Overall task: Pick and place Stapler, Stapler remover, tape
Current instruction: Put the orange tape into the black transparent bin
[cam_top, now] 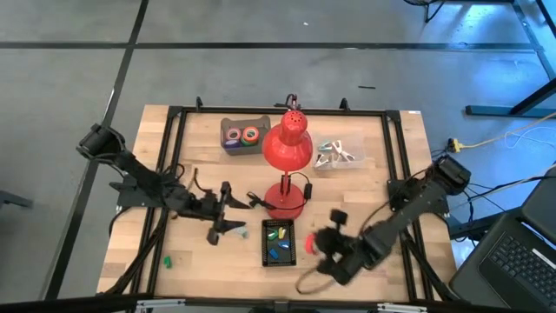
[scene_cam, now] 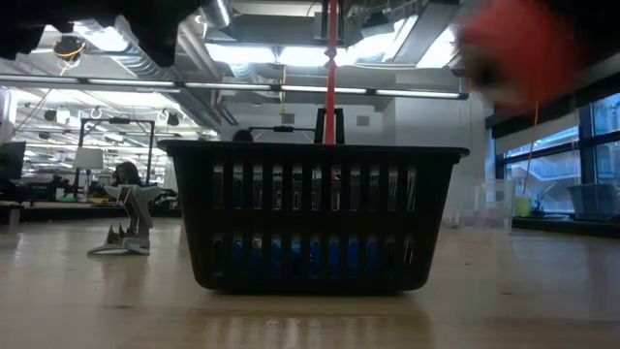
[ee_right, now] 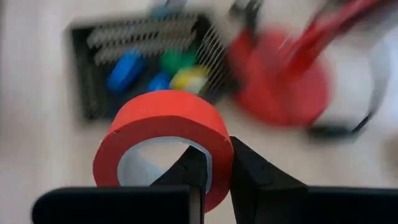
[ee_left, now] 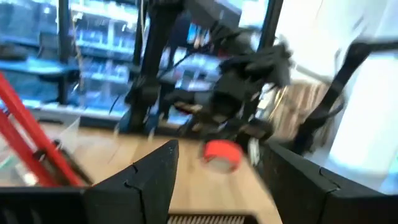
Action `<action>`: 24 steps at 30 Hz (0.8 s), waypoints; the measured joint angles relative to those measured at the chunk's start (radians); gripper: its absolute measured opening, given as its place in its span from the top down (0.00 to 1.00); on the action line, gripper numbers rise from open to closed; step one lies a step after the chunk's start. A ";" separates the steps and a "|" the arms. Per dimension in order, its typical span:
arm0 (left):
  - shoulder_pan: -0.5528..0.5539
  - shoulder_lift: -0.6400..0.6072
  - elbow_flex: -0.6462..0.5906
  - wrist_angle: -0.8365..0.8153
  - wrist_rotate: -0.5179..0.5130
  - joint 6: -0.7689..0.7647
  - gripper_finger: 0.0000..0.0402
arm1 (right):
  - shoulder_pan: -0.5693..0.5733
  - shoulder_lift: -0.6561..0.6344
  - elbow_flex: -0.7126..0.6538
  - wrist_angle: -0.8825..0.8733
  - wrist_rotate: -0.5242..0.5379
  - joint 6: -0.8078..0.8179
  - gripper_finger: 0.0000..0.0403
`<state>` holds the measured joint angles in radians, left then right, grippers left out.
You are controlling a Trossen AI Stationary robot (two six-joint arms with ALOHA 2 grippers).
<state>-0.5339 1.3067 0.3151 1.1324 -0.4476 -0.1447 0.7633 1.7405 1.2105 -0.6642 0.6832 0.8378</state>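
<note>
R gripper (ee_right: 211,177) is clamped on a red tape roll (ee_right: 163,140), fingers pinching the roll's wall, one inside the hollow centre, one outside. From above it sits near the table's (cam_top: 200,261) front edge, just right of the black basket (cam_top: 278,242) (blue, green, yellow items inside), w/ the roll (cam_top: 312,243) showing red at its tip. Low view shows the roll (scene_cam: 518,48) as a red blur up high, above the tabletop. L gripper (cam_top: 228,216) sits left of the basket w/ fingers apart, gripping nothing. Red lamp (cam_top: 287,148) stands mid-table; behind it a grey tray (cam_top: 243,135) w/ more tape rolls, and a clear bin (cam_top: 339,155) to the right.
</note>
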 joint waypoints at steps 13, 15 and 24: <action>0.019 0.002 -0.022 0.002 -0.039 -0.036 0.44 | -0.250 -0.002 0.070 0.083 0.086 -0.363 0.91; 0.022 0.002 -0.022 0.014 -0.053 -0.099 0.44 | -0.266 -0.002 0.071 0.091 0.085 -0.378 0.91; 0.081 0.002 -0.021 0.024 -0.062 -0.135 0.44 | -0.307 -0.002 0.071 0.296 0.083 -0.498 0.91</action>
<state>-0.4530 1.3083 0.2939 1.1568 -0.5095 -0.2798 0.4560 1.7386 1.2812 -0.3687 0.7662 0.3395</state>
